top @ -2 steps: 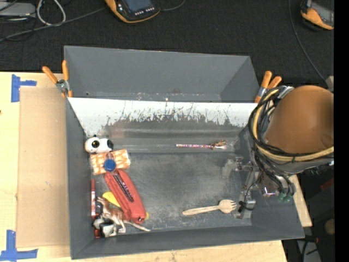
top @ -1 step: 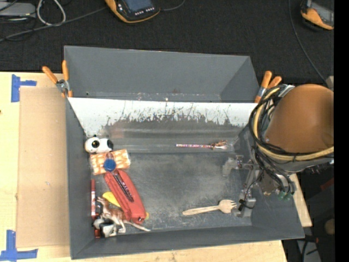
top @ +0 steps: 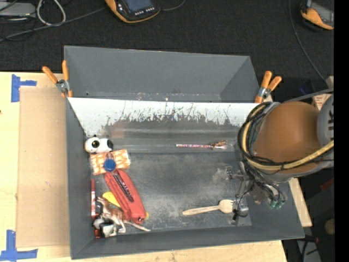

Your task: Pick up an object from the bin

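Gripper (top: 240,207) is hanging low near the bin's (top: 163,81) front right corner, just beside the tined end of a pale wooden fork (top: 210,209) lying along the front edge. Whether it is open or closed cannot be told. It is seemingly approaching a grasp, and the next move calls for straddling the fork and closing.

At the right wall of the grey metal bin (top: 158,72), the robot wrist wears a smooth rounded orange-brown cover (top: 286,135) ringed by looped black and yellow cables (top: 246,142), above a dark metal gripper (top: 239,210).
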Controlling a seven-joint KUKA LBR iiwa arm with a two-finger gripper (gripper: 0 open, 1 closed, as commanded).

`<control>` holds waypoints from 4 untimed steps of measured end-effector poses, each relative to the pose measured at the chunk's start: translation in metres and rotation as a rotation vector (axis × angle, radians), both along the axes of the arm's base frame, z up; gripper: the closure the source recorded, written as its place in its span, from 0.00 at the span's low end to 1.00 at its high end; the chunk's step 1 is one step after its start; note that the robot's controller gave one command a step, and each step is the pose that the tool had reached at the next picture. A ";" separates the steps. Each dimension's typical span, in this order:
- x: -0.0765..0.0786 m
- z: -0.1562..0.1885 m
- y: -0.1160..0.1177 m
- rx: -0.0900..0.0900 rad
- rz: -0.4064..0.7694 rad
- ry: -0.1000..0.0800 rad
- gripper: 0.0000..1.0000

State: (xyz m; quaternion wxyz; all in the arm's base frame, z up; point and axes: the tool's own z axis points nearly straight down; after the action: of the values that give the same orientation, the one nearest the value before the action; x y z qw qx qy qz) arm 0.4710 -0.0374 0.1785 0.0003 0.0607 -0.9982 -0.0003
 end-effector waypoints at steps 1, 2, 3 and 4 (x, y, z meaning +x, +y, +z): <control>0.005 -0.053 0.016 0.001 -0.039 0.001 0.00; 0.025 -0.074 -0.051 -0.001 -0.120 -0.002 0.00; 0.008 -0.110 -0.015 0.005 -0.148 -0.011 0.00; 0.015 -0.109 -0.035 0.001 -0.278 -0.006 0.00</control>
State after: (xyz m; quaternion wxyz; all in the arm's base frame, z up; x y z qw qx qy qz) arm 0.4863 -0.0724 0.0698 -0.0025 -0.0781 -0.9969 -0.0005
